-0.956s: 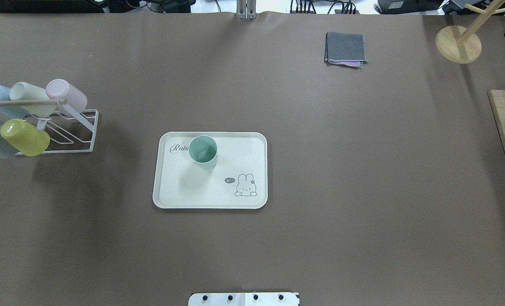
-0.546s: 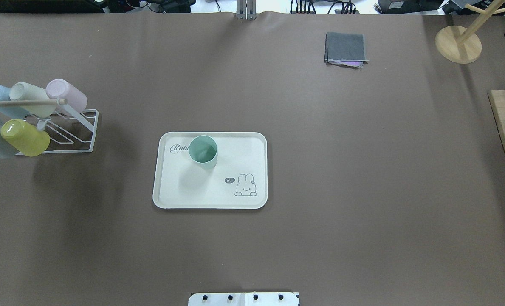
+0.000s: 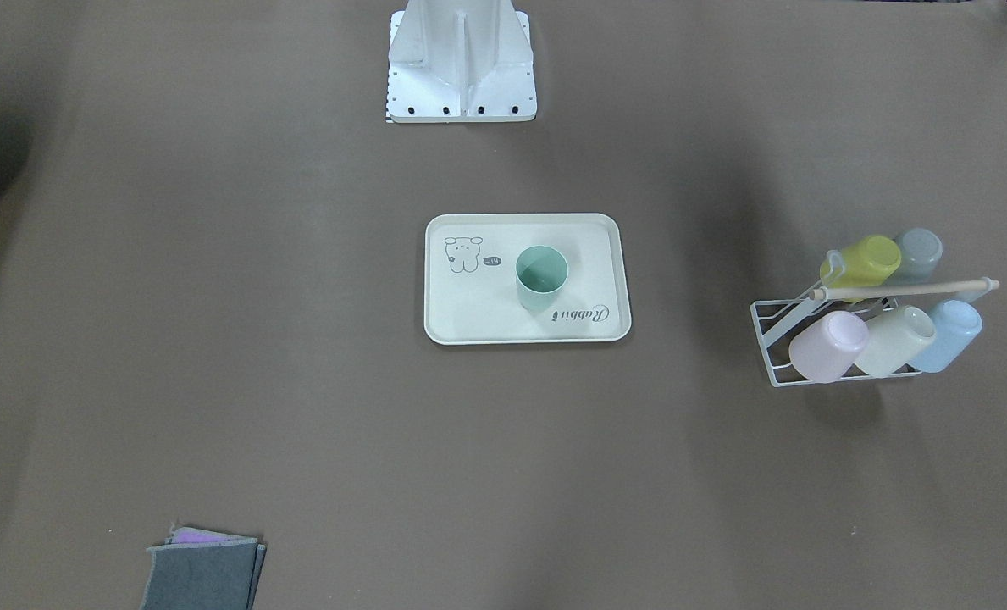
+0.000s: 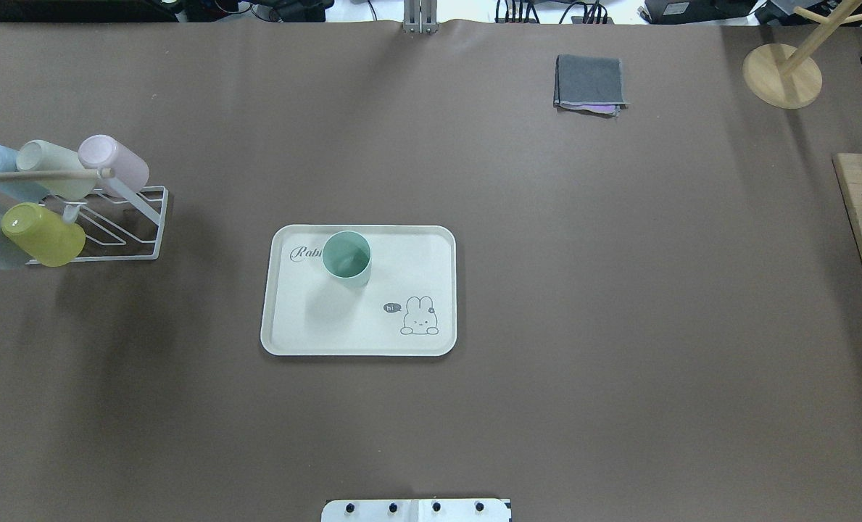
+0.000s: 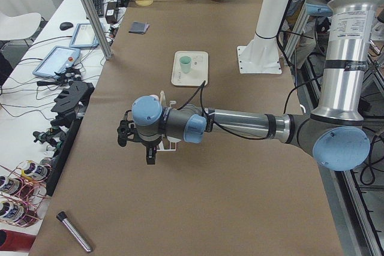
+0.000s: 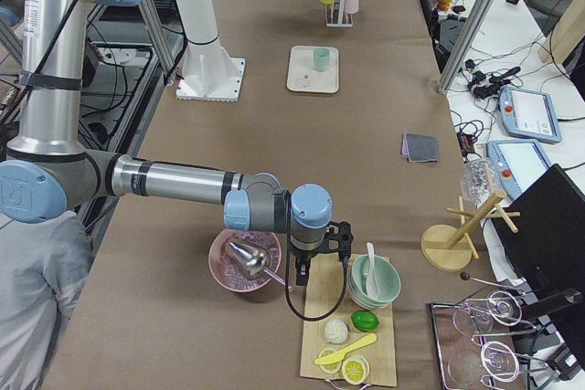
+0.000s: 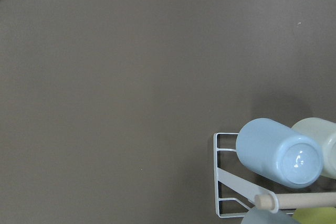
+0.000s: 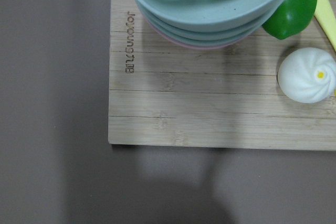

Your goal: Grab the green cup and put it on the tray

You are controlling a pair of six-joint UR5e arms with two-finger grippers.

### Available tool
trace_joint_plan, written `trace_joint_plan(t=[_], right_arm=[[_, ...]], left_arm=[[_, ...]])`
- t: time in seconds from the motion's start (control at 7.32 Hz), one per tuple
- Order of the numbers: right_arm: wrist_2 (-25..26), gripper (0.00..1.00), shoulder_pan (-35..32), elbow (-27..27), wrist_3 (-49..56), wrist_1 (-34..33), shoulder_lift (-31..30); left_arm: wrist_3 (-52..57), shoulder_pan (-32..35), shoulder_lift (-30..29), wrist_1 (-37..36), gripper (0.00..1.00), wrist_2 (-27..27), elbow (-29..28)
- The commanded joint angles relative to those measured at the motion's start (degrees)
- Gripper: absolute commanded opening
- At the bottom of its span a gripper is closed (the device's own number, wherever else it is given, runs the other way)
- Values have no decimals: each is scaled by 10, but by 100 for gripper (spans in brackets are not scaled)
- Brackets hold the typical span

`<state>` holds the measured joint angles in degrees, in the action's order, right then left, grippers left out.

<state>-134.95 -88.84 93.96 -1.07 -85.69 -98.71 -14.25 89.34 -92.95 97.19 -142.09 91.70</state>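
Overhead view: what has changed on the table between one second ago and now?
Nothing visibly changed. The green cup stands upright on the tray, partly covering the "Rabbit" script, exactly as before. The cup rack also kept its place.

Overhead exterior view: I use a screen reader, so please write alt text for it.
A green cup stands upright on a cream tray near the middle of a brown table. A wire rack of pastel cups sits at the left edge, a folded grey cloth upper right.

Left arm [image 5: 240, 125] reached out level, left gripper [image 5: 150, 157] pointing down; right arm [image 6: 174, 180] and right gripper [image 6: 302, 277] likewise; grip unreadable.
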Motion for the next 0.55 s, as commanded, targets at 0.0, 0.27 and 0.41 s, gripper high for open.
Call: trace_joint_plan(t=[0.0,0.27,0.41], right_arm=[[0,100,0,0,0,-1,-1],[0,100,1,0,-1,-1,-2],[0,100,0,0,-1,-1,-2]], left_arm=[[-4,-6,1,-18,98,-2,4],[-1,-7,0,-17,98,1,7],[4,-9,0,-13,98,1,8]])
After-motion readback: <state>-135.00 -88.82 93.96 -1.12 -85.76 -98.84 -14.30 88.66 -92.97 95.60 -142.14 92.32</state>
